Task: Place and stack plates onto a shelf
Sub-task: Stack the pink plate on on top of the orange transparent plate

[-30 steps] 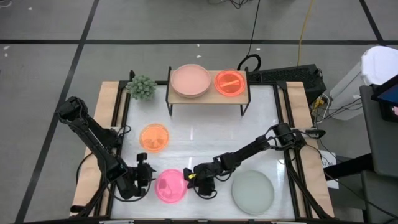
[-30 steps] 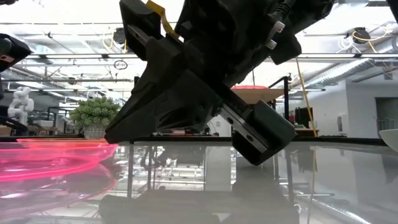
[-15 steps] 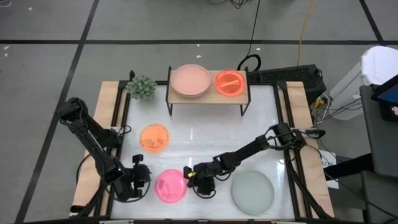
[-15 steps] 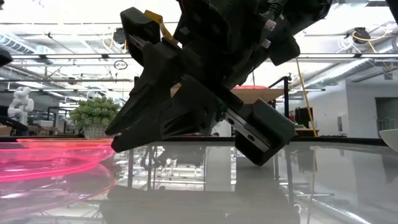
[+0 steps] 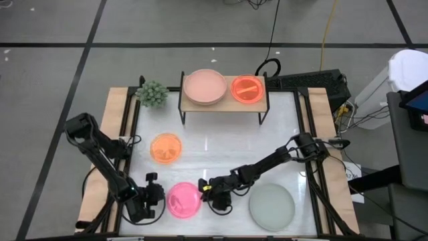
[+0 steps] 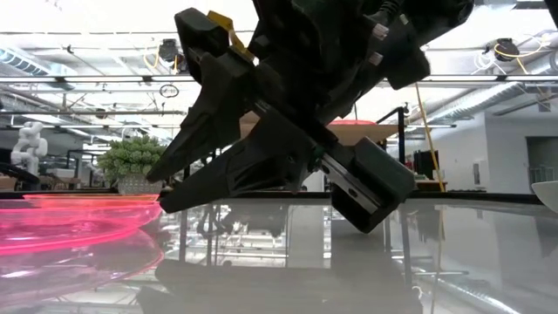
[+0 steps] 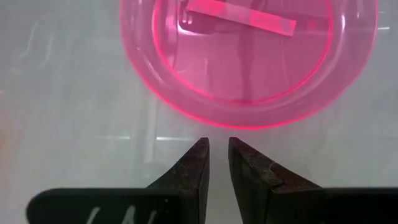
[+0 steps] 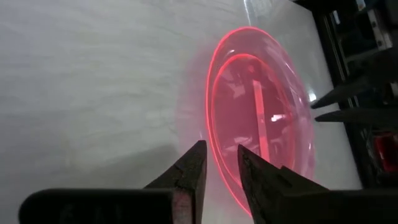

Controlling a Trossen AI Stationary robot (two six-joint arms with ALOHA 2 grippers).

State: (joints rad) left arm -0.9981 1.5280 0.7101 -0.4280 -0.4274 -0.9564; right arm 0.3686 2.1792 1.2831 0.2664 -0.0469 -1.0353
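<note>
- Magenta plate (image 5: pixel 182 199) sits flat on the worktop (image 5: pixel 221 150), lower centre-left of the high view, with a gripper on each side.
- Right gripper (image 8: pixel 219 163): fingers slightly spread, tips at the plate's rim on its right side, nothing pinched yet.
- Left gripper (image 7: pixel 218 153): fingers nearly pressed together with a thin gap, just short of the rim, not touching.
- To do this well, I'd judge: get one finger under the lip and the other over it before closing. A translucent rim on a glossy top will likely skid if pushed.
- Orange plate (image 5: pixel 166 147) lies loose at mid-left; grey-green plate (image 5: pixel 271 206) at lower right.
- Shelf (image 5: pixel 224 104), top centre: pink plate stack (image 5: pixel 204 87) on its left half, orange plate on shelf (image 5: pixel 247 88) on its right half.
</note>
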